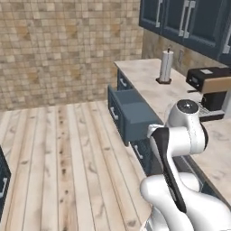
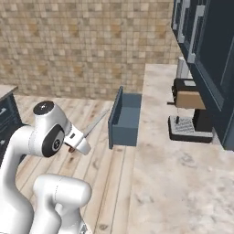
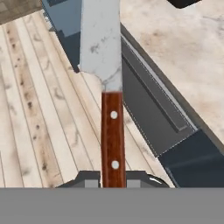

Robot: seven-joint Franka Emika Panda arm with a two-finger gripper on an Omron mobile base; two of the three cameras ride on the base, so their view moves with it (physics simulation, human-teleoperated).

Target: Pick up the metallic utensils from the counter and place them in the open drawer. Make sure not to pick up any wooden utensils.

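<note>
- The pincer (image 3: 113, 181) is pressed onto the reddish-brown handle of the knife (image 3: 111, 100), pinching it at the handle's near end; in the hand view the handle rises from 6 o'clock between the two dark tips.
- In the hand view, the silver-grey blade points toward 12 o'clock. Its far end overlaps the slate-blue open drawer (image 3: 65, 22) at the top of the frame.
- In the right base view the knife (image 2: 93, 125) sticks out from the white hand toward 1 o'clock, blade tip just short of the drawer's flat front. It hangs over the wooden floor (image 2: 98, 160), clear of any surface.
- The open drawer (image 2: 125, 119) stands pulled out from the dark blue cabinetry below the counter (image 2: 183, 173), at 12 o'clock from the hand. In the left base view the drawer (image 1: 133, 115) shows at frame centre, interior visible.
- On the counter, a coffee machine (image 2: 189, 109) stands at 2 o'clock in the right base view.
- A paper towel roll (image 1: 165, 66) stands upright on the counter beyond the drawer, at 1 o'clock in the left base view.
- Dark blue wall cabinets (image 1: 185, 20) hang above the counter.
</note>
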